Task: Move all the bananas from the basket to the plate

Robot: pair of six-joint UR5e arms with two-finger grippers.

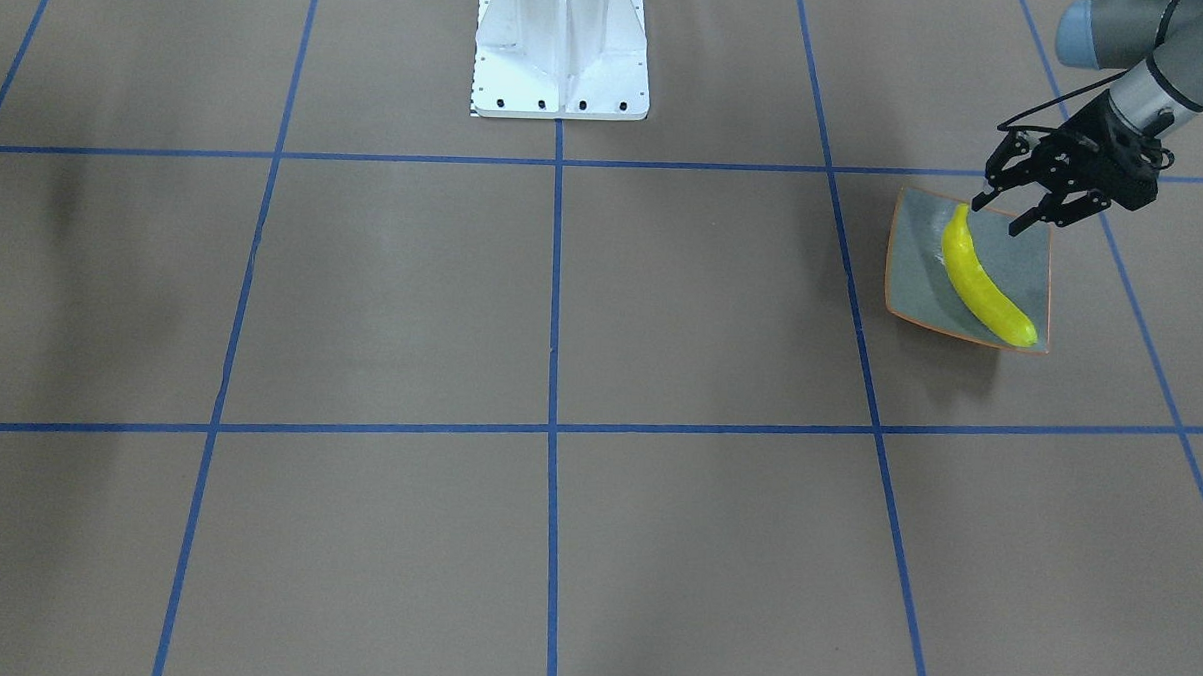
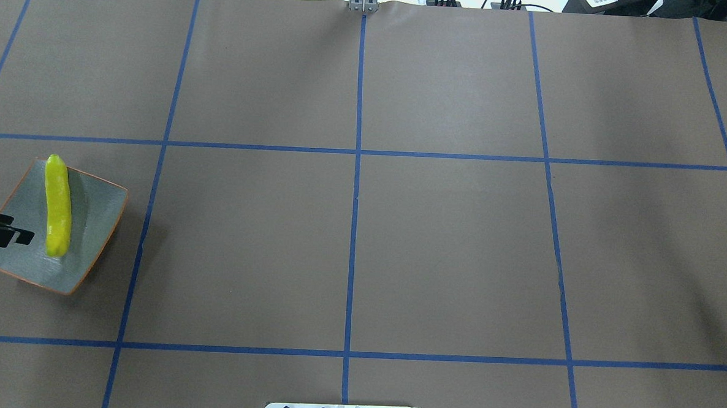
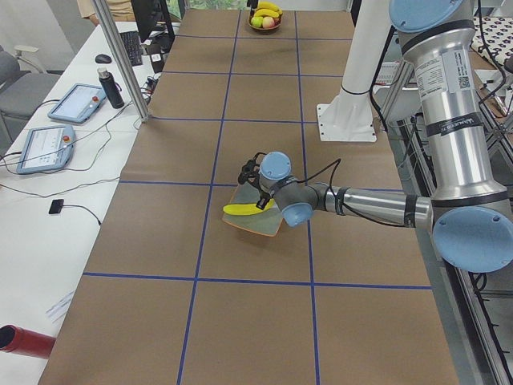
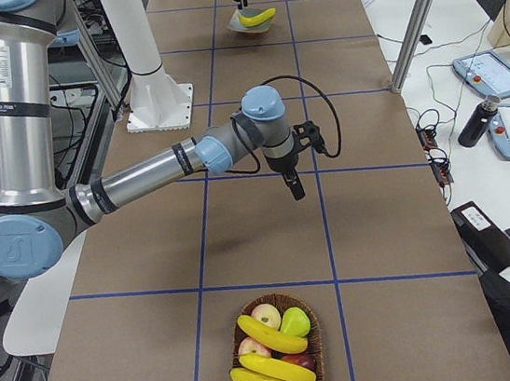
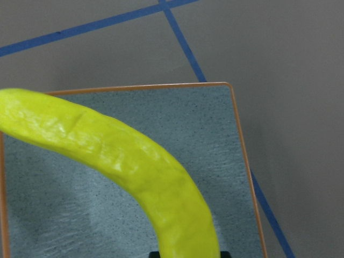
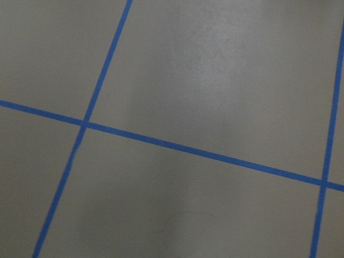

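One yellow banana (image 1: 979,281) lies on the grey-blue plate (image 1: 1019,273) with the orange rim. It also shows in the overhead view (image 2: 57,206) and fills the left wrist view (image 5: 134,166) on the plate (image 5: 215,123). My left gripper (image 1: 998,216) is open and empty just above the plate's robot-side edge, one fingertip close to the banana's end. More bananas (image 4: 270,335) lie in the wicker basket (image 4: 314,352) at the table's other end. My right gripper (image 4: 293,188) hangs above bare table, well short of the basket; it is open.
The basket also holds apples (image 4: 266,316) and a green fruit (image 4: 294,322). The white robot base (image 1: 561,51) stands at mid table. Blue tape lines (image 2: 356,167) cross the brown surface. Tablets and a bottle (image 4: 476,122) lie on the side bench.
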